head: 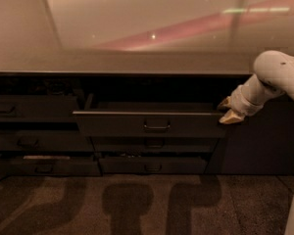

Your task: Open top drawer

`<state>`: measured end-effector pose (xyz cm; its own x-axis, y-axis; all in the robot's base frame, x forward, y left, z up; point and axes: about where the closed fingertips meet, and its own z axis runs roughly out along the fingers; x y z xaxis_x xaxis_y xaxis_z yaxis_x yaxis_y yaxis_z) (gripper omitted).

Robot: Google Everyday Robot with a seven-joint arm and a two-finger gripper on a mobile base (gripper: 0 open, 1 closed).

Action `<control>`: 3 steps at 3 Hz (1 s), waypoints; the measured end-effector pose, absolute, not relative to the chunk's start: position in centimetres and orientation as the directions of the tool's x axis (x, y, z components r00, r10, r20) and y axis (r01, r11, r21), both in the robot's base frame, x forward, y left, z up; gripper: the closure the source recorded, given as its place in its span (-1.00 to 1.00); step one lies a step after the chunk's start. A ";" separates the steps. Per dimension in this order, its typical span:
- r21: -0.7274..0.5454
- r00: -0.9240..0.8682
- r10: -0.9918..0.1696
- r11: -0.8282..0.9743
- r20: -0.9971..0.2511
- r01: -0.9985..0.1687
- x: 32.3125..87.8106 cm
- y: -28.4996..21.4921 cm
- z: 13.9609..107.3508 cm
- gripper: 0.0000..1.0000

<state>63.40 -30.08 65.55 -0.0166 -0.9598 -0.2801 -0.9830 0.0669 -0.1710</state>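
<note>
The top drawer (117, 124) is the widest dark grey one, under the middle of the counter. It stands pulled out toward me, its flat front forward of the drawers below, with a small loop handle (157, 126) at its centre. A strip of its shallow interior (152, 106) shows behind the front. My gripper (228, 110), tan-tipped on a white arm (277, 77), is at the drawer's right end, level with the top edge of its front.
A long glossy countertop (137, 60) overhangs the drawers. Narrower drawers (29, 106) stand at the left; the lowest left one (44, 164) is slightly out. Two more drawers (154, 144) lie under the open one. A dark panel (259, 146) is at the right. Carpet (137, 204) lies in front.
</note>
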 end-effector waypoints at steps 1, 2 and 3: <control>-0.209 0.014 -0.965 0.043 -0.261 -0.977 62.9 -30.6 66.4 1.00; -0.206 0.021 -0.965 0.035 -0.261 -0.978 62.4 -30.6 66.1 1.00; -0.202 0.027 -0.965 0.027 -0.261 -0.979 62.0 -30.5 66.0 1.00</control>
